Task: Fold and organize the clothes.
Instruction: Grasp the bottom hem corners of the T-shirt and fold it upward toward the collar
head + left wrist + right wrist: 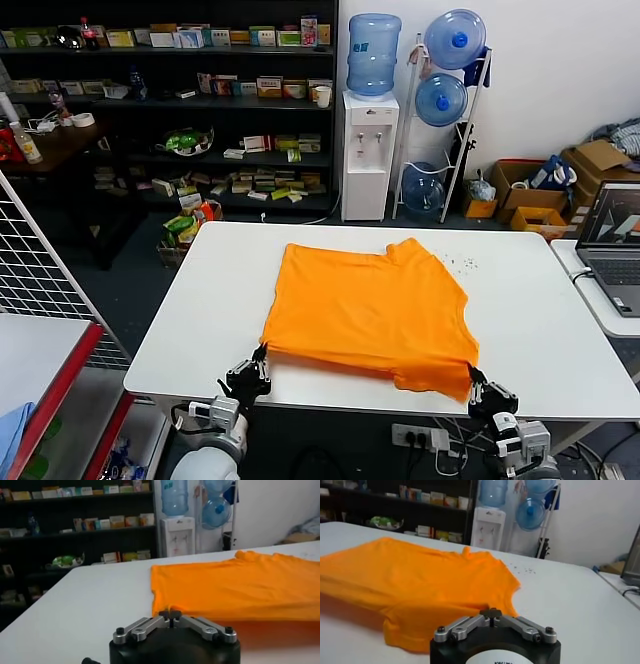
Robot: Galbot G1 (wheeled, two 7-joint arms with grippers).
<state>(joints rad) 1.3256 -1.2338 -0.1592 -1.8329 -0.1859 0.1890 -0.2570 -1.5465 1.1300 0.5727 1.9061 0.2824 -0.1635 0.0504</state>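
In the head view, the left tool point(251, 377) sits at the near left corner of the orange T-shirt point(370, 310), and the right tool point(487, 393) at its near right corner. The shirt lies spread across the middle of the white surface point(200, 310). Shelves point(170, 100) and a water dispenser point(367, 150) stand far behind.

In the left wrist view, the left tool point(170, 614) is closed, its tips touching the shirt's point(240, 582) near edge.

In the right wrist view, the right tool point(491, 614) is closed against the shirt's point(410, 585) near edge.
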